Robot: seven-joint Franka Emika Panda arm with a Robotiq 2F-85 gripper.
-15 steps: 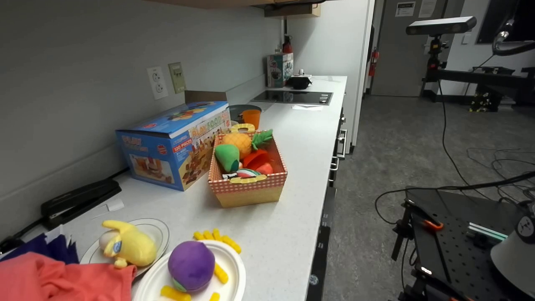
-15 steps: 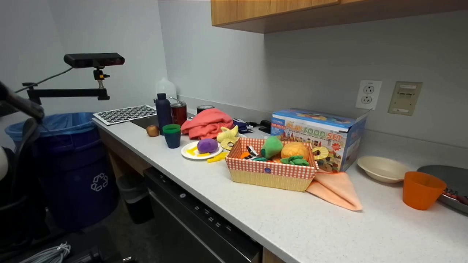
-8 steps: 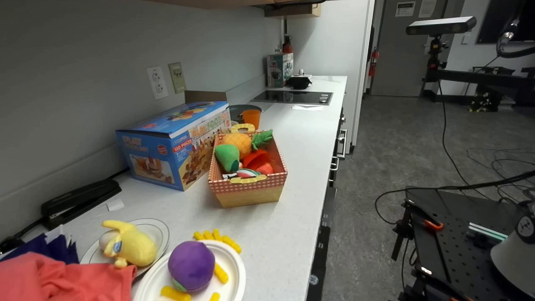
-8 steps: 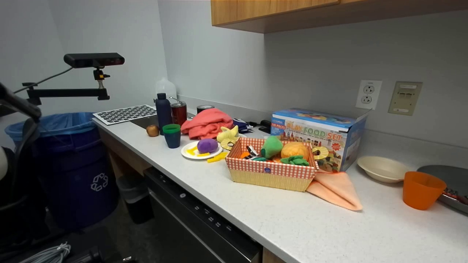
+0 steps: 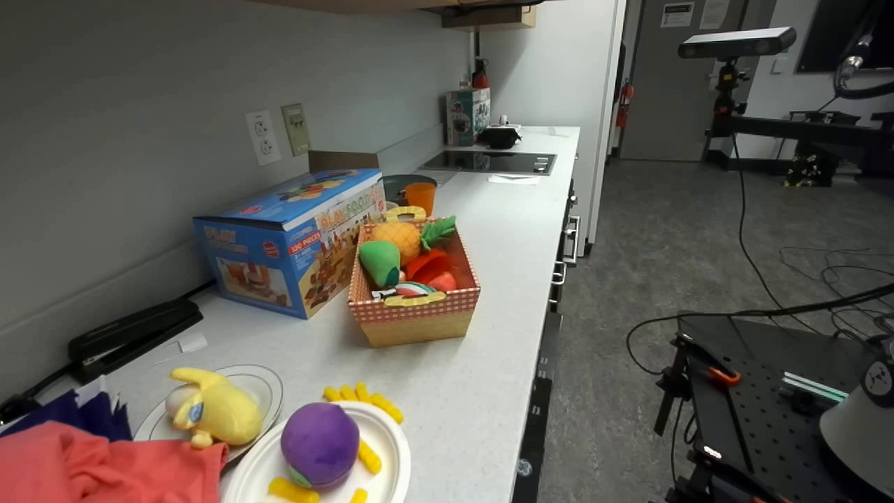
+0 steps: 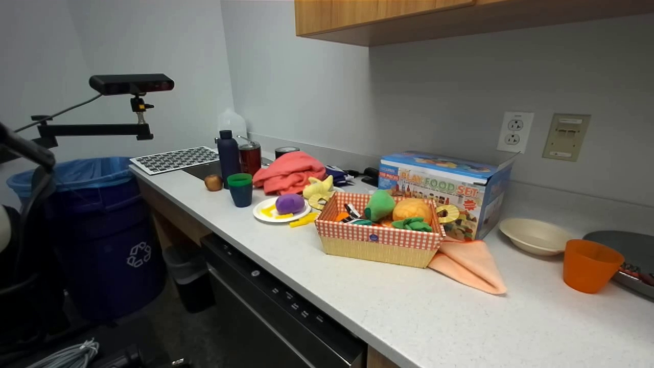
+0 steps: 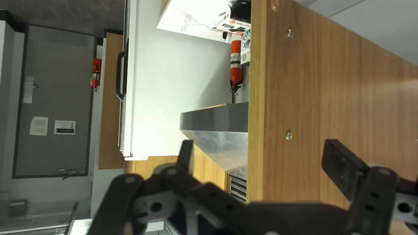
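- the hand (image 7: 261, 156) comes in from the bottom of the wrist view, which stands upside down; its fingers (image 7: 344, 166) are spread well apart.
- the wooden panel (image 7: 307, 98) is nearest, ahead of the hand and toward its picture-right finger, which overlaps it; whether they touch cannot be told.
- its pale edge stands straight up and down in the picture, falling between the two fingers. two screws (image 7: 289, 135) line up along that edge, and the grain runs the same way. the panel leaves the frame, so its long axis cannot be told.
- picture-left of that edge, the room opens out ahead of the hand: range hood (image 7: 225, 143), partly behind the panel, then red fire extinguisher (image 7: 235, 62), tall white surface (image 7: 173, 91) and grey door (image 7: 58, 94).
- outside the hand's own view, in both exterior views, the desk (image 6: 460, 327) carries a basket (image 6: 375, 250), its long axis askew to the desk's front edge.
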